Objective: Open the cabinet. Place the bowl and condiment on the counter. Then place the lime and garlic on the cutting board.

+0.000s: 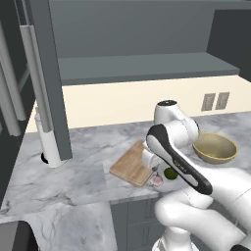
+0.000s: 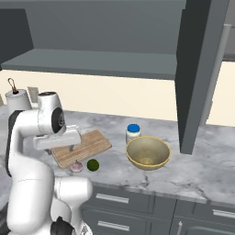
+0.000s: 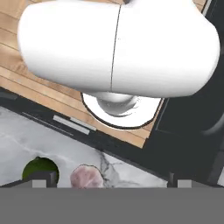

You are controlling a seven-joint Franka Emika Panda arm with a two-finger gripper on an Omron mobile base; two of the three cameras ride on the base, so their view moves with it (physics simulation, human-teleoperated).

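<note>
Nearest the counter's thick front edge lie the garlic, a pinkish-white papery bulb, and the lime, a small round dark green fruit; they sit just beside each other on the bare marble, at the near corner of the cutting board and not on it. The gripper hangs over that corner, its claw spread wide apart and holding nothing; in the hand view its two dark tips stand either side of the garlic, with the lime off to one side. The board is a flat rectangle of light brown wood with visible grain, lying at an angle on the counter, a grey-white veined marble worktop. Further along stand the tan-yellow bowl, wide and round with a pale rim, and just behind it the squat white condiment jar with a blue lid. Above, the cabinet is open, its dark grey door swung out; a cream wall runs behind.
</note>
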